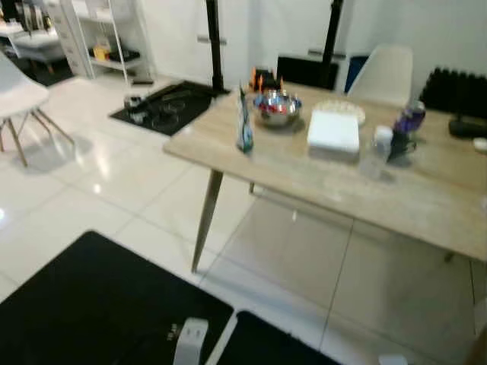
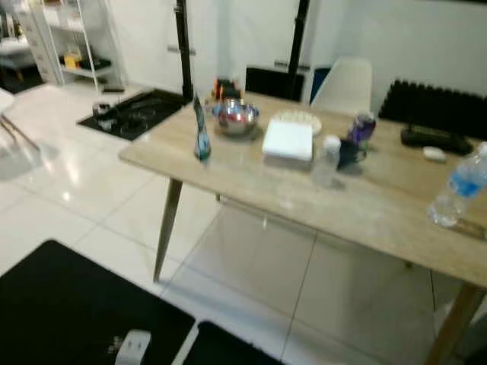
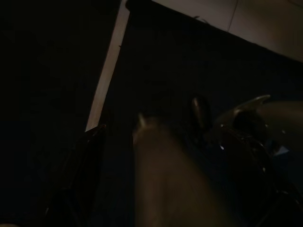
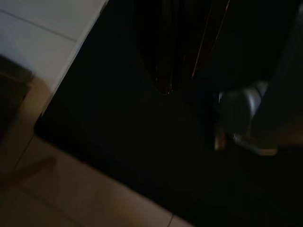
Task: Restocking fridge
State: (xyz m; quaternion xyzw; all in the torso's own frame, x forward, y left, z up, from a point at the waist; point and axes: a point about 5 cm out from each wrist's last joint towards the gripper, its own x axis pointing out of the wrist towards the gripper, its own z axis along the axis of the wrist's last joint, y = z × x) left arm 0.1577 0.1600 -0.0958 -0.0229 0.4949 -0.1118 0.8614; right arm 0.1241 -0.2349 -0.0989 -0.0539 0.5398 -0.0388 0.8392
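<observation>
Looking down across glossy white floor tiles [image 1: 91,190] and black mats [image 1: 99,304] toward a light wooden table [image 2: 365,205] on angled legs. Left to right on it: one slim blue-white pouch [image 2: 201,137] upright near the corner, one steel bowl [image 2: 236,115] of coloured items, one white box [image 2: 288,140], one small clear bottle [image 2: 329,158], one purple can [image 2: 361,128], one water bottle [image 2: 459,187] with a blue label; writing is too blurred to read. One white chair [image 2: 344,85] stands behind. Both wrist views are dark; cannot tell either gripper's finger state.
</observation>
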